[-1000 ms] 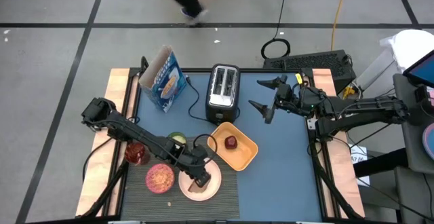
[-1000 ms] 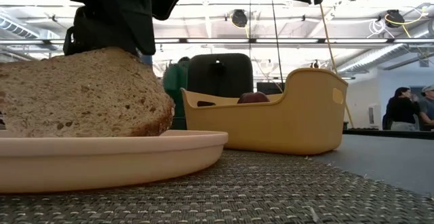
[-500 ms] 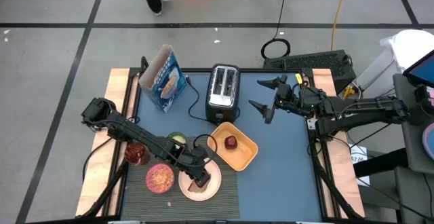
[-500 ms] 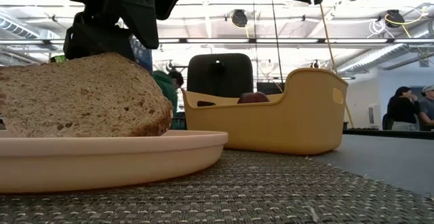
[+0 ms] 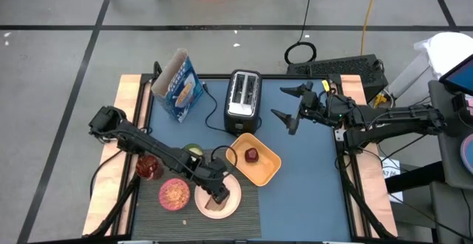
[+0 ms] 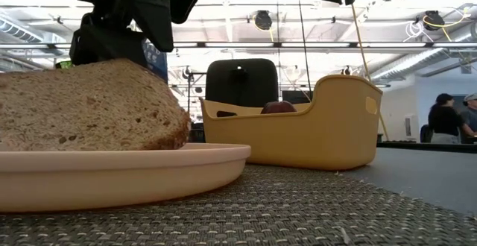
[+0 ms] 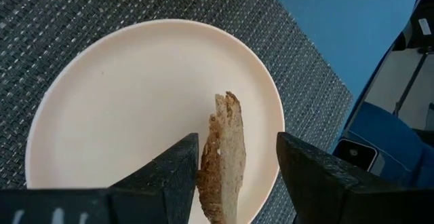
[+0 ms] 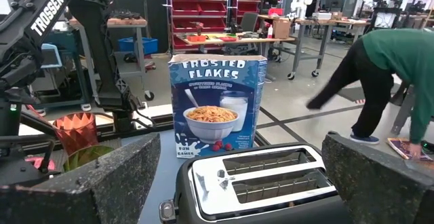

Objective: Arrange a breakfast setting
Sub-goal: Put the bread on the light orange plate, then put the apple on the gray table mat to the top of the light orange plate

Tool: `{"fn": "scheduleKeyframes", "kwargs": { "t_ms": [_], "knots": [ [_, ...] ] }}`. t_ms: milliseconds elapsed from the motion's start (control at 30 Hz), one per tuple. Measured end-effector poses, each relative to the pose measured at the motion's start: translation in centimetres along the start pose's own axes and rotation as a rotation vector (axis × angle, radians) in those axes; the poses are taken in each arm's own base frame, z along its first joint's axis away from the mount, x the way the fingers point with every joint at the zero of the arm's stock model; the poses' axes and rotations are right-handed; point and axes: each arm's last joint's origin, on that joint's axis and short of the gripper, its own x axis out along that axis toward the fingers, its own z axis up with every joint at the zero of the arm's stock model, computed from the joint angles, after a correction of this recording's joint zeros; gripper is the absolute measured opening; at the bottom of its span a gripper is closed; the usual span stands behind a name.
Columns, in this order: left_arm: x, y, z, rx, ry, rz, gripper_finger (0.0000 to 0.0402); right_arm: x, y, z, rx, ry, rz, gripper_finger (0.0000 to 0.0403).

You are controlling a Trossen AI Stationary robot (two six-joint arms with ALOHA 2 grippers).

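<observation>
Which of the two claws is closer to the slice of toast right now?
The left. The left claw is right over the plate, open, with a finger on each side of the toast slice. The right claw hangs far across the table, open, beside the toaster.

1. Grey concrete floor (image 5: 59, 52), crossed by dark lines.
2. Red shelving racks (image 8: 224, 0) along the far wall.
3. Workbenches (image 8: 319, 27) behind.
4. Ceiling beams (image 6: 298, 45), brightly lit.
</observation>
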Motion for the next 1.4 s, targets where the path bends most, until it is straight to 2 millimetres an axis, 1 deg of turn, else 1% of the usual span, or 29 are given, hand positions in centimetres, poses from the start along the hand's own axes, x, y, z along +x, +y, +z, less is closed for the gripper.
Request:
{"fn": "scheduleKeyframes", "kwargs": {
  "t_ms": [167,433,833,900,1067,1267,1400],
  "knots": [
    [-1.2,0.1,0.0,0.007,-0.005,0.005,0.0205,0.0,0.0,0.0,0.0,0.0,-0.001,0.0393],
    [-4.4,0.2,0.0,0.039,-0.055,0.005,0.0205,0.0,0.0,0.0,0.001,0.0,0.0,0.0393],
    [-8.9,0.7,0.4,0.207,-0.197,0.01,0.0205,0.2,0.2,-0.2,0.025,0.012,0.007,0.0393],
    [-9.7,1.0,0.5,0.223,-0.22,0.027,0.0205,0.4,0.3,-0.3,0.024,0.017,0.039,0.0393],
    [-11.8,1.8,1.3,0.305,-0.299,0.062,0.0205,0.5,0.6,-0.5,0.006,0.028,0.13,0.0393],
    [-14.2,3.1,3.0,0.402,-0.373,0.08,0.0205,0.5,0.6,-0.5,-0.059,0.032,0.136,0.0393],
    [-15.6,4.0,3.9,0.438,-0.414,0.097,0.0205,0.5,0.7,-0.7,-0.063,0.047,0.136,0.0393]
  ]
}}
